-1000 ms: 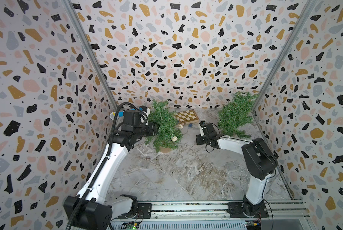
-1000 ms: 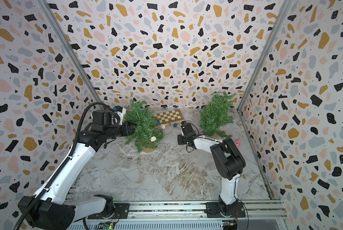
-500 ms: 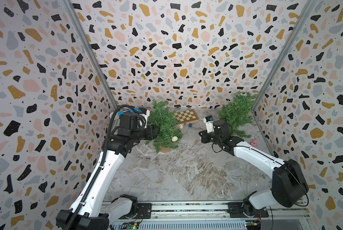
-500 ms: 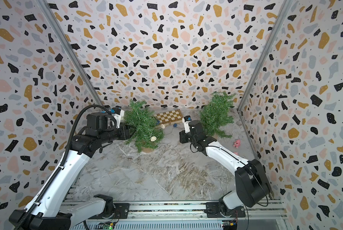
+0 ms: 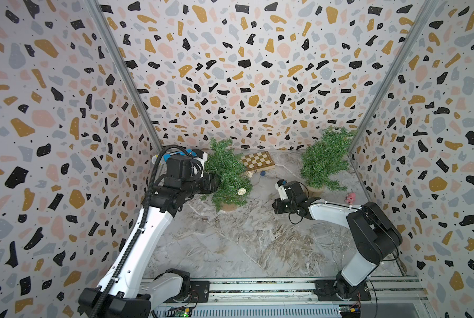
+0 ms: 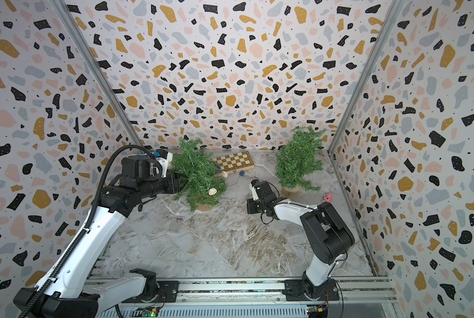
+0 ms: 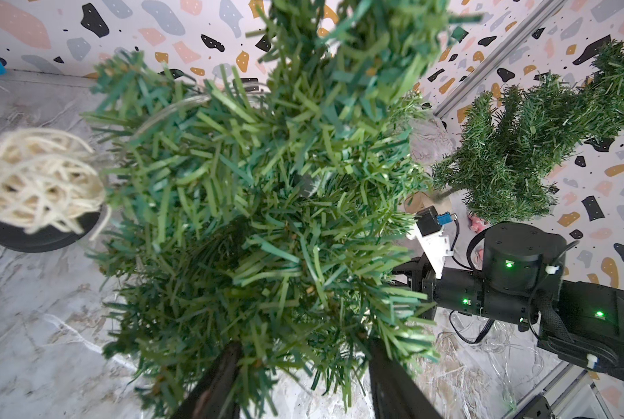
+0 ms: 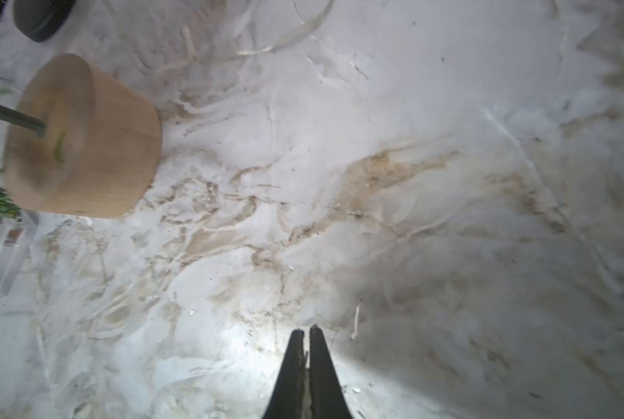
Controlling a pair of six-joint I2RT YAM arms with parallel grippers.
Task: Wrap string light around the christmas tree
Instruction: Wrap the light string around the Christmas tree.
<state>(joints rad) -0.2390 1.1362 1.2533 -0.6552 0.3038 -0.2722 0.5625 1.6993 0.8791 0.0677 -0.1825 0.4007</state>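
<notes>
L gripper [image 7: 303,348] straddles foliage of small green artificial Christmas tree [image 5: 227,176], far left; jaws half apart, grip unclear. R gripper [image 8: 306,332] pinched nearly closed, likely on thin string-light wire, over marble tabletop [image 8: 412,163].

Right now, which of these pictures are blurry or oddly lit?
Left wrist view: the tree fills the frame, its nearest needles and the straw ball soft. Right wrist view: the wooden base is smeared, with a bright patch on the table near the right gripper. Both top views: sharp, evenly lit.
</notes>
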